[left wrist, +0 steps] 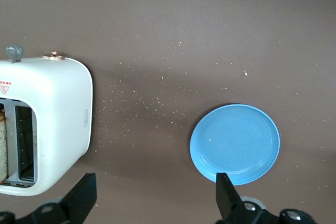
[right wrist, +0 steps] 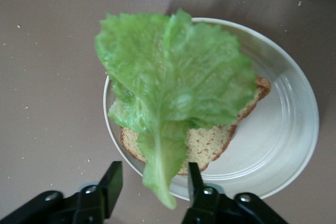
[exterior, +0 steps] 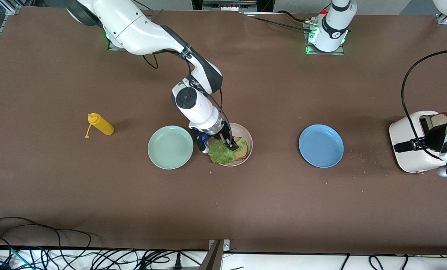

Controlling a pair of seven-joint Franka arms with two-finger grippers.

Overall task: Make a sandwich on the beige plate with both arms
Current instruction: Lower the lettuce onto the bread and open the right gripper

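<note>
The beige plate [exterior: 245,132] sits mid-table and holds one brown bread slice [exterior: 242,150] with a ruffled green lettuce leaf [exterior: 220,153] lying on it. The leaf overhangs the rim facing the mint green plate. My right gripper [exterior: 219,146] hovers low over that plate, open. In the right wrist view the leaf [right wrist: 173,77] covers most of the slice [right wrist: 210,142] on the plate [right wrist: 283,129], and its stem hangs between my spread right gripper [right wrist: 154,182] fingers, touching neither. My left gripper [exterior: 399,145] is open and empty above the toaster. It also shows in the left wrist view [left wrist: 156,195].
A white toaster [exterior: 410,150] with a bread slice [exterior: 441,119] in its slot stands at the left arm's end. A blue plate [exterior: 321,146] lies between toaster and beige plate. A mint green plate [exterior: 170,147] and a yellow squeeze bottle [exterior: 101,125] lie toward the right arm's end.
</note>
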